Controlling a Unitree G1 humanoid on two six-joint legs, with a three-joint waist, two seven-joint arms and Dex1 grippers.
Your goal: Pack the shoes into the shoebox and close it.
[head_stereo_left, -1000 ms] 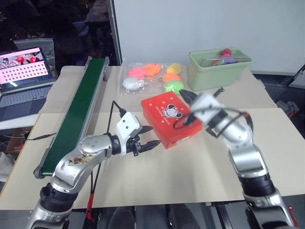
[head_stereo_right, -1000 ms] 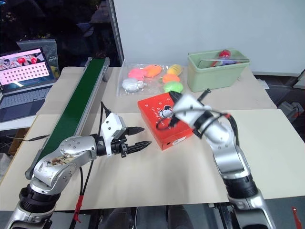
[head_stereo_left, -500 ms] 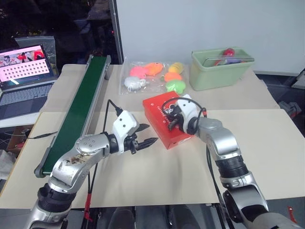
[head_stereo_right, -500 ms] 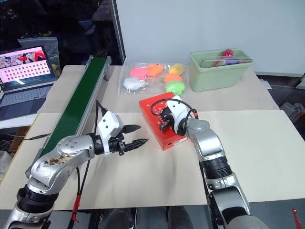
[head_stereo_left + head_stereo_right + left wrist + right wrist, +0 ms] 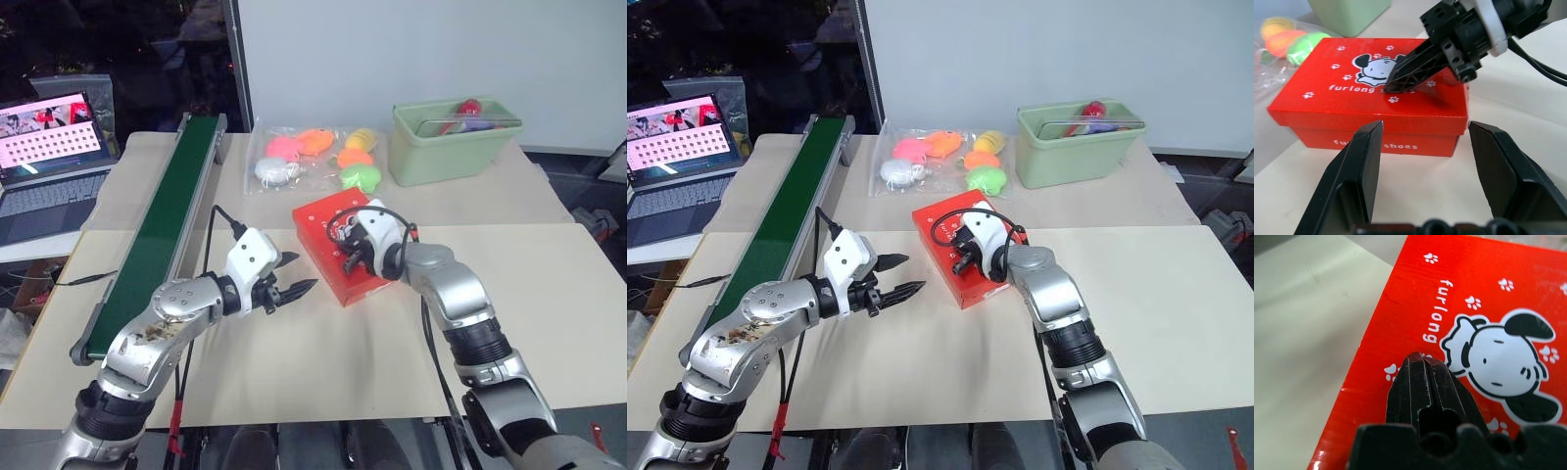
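Observation:
The shoebox [image 5: 318, 223] is a red cardboard box printed with a dog and paw marks, and it lies with its lid up in the middle of the table. My right gripper [image 5: 345, 261] is shut, its tips resting on the lid [image 5: 1484, 293] near the printed dog. To the left of the box my left gripper [image 5: 303, 272] hovers open with nothing between its fingers [image 5: 1359, 166], pointing at the box's long side [image 5: 1376, 139]. The shoes are hidden.
A long green conveyor belt [image 5: 162, 220] runs along the left side. A clear bag of colourful plush toys [image 5: 313, 157] and a pale green bin [image 5: 451, 142] stand behind the box. At the far left sits a laptop [image 5: 49, 162].
My right gripper has come down from above the box onto its lid and turned downward. The left gripper has stayed where it was, still open.

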